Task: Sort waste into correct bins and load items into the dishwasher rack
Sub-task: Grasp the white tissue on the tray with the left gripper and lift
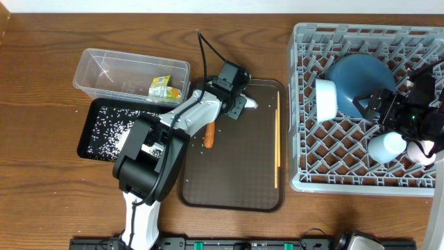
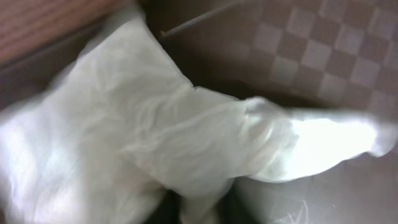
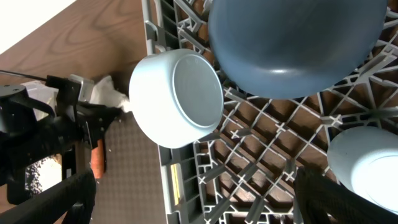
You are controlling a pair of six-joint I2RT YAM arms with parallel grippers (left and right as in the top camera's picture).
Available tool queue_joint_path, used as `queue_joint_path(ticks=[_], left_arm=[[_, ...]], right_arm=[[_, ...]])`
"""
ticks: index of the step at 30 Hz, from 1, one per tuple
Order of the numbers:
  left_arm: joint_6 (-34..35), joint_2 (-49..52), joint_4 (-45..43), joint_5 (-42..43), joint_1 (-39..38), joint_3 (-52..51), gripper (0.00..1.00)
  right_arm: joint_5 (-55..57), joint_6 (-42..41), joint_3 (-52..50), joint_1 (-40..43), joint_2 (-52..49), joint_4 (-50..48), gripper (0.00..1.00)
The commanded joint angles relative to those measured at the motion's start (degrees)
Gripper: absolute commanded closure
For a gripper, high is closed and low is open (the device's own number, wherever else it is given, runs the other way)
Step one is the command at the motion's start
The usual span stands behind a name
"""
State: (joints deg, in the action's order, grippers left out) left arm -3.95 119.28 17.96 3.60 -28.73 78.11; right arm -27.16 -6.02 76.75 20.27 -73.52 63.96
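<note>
My left gripper (image 1: pixel 238 104) is at the back left of the brown serving tray (image 1: pixel 236 187), shut on a crumpled white wrapper (image 1: pixel 251 104). The wrapper fills the left wrist view (image 2: pixel 155 130), which is blurred. An orange carrot stick (image 1: pixel 209 134) lies on the serving tray, and it also shows in the right wrist view (image 3: pixel 97 158). The chopsticks (image 1: pixel 277 139) lie along its right side. The grey rack (image 1: pixel 347 177) holds the dark-blue bowl (image 1: pixel 361 76), white bowl (image 1: pixel 325 99), light-blue cup (image 1: pixel 386 147) and pink cup (image 1: pixel 423 151). My right gripper (image 1: pixel 380 105) hovers open and empty over the rack (image 3: pixel 249 155).
A clear tub (image 1: pixel 118 69) at the back left holds a yellow-green packet (image 1: pixel 161 87). A black tray (image 1: pixel 94 114) in front of it holds rice grains (image 1: pixel 111 128). The left arm (image 1: pixel 156 153) crosses over the black tray's right end.
</note>
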Motion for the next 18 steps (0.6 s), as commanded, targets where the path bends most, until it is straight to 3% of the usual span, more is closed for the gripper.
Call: queue_joint_path(ticks=[1,6,11,18], left_arm=[[-0.02,-3.54,1.92,3.69,-0.22,0.33,0.94],[1.20,-12.44,5.81,2.86,0.15,1.11,0.94],[1.20,-21.05,9.77,-5.75,3.48,1.11,0.94],[3.89,-21.11,14.38,-9.07,14.47,0.87,0.94]], right_arm=[[-0.07,0.98,0.28,-0.44,0.00,0.26,0.05],[-0.07,0.98,0.28,-0.44,0.00,0.24,0.05],[-0.07,0.98,0.28,-0.44,0.00,0.13,0.05],[-0.04,0.98,0.28,-0.44,0.00,0.11,0.05]])
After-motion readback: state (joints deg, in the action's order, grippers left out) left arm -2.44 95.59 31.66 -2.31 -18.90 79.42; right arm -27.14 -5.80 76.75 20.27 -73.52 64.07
